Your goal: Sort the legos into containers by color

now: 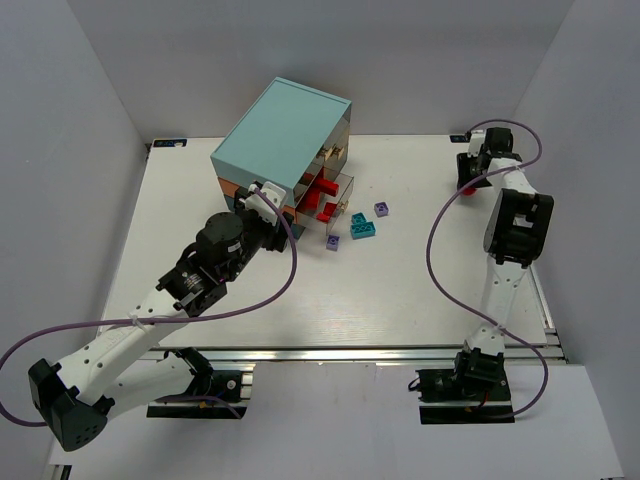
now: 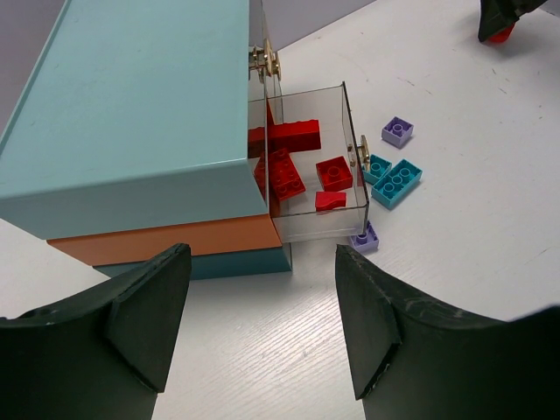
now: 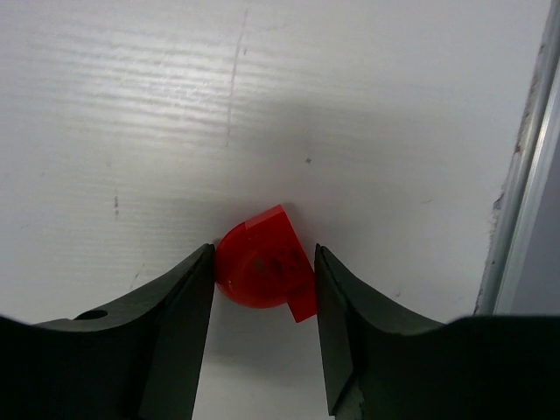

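Black fingers (image 3: pixel 188 332) of the right gripper (image 3: pixel 262 324) fill the bottom of its wrist view, pressed against both sides of a rounded red piece (image 3: pixel 262 267) that sits on the white table (image 1: pixel 400 290); the grip looks closed on it, though how firmly I cannot tell. This happens at the far right corner, just beside the metal rail (image 3: pixel 525 175) along the table's edge and well apart from the chest (image 1: pixel 285 125). The left gripper (image 2: pixel 262 315) hangs with its fingers wide apart and nothing between them, near the chest's lower corner. 1 clear drawer (image 2: pixel 348 131) stands pulled out with several red bricks (image 2: pixel 289 157) inside. On the table beside it lie 2 teal bricks (image 2: pixel 395 179) and 2 lavender bricks (image 2: pixel 397 131), none of them touching the drawer's front corner. The likeliest failure is the red piece twisting or popping free, since its curved side gives flat pads little to hold, and a drop near the rail could send it off the table. The left arm sits close enough to nudge the chest or the open drawer. Pale wood grain marks the tabletop, plain grey-white walls (image 1: pixel 90 120) enclose it on 3 sides, and purple cables (image 1: pixel 440 250) loop from both arms.
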{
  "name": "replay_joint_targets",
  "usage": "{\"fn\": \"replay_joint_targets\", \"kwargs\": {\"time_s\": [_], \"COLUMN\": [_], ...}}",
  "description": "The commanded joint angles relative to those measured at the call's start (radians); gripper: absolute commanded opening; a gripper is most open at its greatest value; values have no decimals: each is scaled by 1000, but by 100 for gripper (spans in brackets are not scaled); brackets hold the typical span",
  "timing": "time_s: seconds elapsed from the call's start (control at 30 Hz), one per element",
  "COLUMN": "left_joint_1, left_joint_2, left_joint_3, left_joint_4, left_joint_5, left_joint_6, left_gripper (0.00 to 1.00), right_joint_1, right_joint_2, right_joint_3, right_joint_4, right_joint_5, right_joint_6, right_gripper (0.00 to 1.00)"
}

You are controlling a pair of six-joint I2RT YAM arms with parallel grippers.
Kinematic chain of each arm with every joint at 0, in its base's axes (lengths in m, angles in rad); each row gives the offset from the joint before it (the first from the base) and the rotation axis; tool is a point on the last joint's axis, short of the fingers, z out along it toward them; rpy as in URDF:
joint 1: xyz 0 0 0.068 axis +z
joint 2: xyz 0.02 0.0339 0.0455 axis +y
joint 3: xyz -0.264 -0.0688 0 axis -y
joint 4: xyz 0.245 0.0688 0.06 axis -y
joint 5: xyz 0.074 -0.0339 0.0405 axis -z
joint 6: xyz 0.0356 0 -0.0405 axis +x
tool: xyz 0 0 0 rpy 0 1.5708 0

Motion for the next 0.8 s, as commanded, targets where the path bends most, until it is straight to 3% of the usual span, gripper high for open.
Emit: {"fn": "replay_joint_targets", "kwargs": {"time_s": [0.0, 0.1, 0.3, 0.47, 0.77], "left_joint_1": [3, 3, 3, 3, 3], "left_joint_2": [-17, -22, -37, -53, -50], "left_joint_3": [16, 16, 13, 0, -23], "left_joint_4": [0, 1, 8, 20, 43], "left_joint_5": [-2, 1, -5, -28, -61], "left_joint_6": [-2, -5, -5, 1, 17], "left_gripper": [77, 77, 77, 77, 77], "right_joint_1": [-2, 8, 113, 326, 579], "right_joint_2": [-79, -163, -419, -577, -556], "right_joint_3": [-68, -142, -337, -408, -291], "right_joint_4": [-30, -24, 14, 89, 180], "right_joint_5": [-94, -182, -405, -534, -520], "right_joint_6": [2, -11, -41, 20, 135], "right_gripper": [29, 20, 15, 14, 18]}}
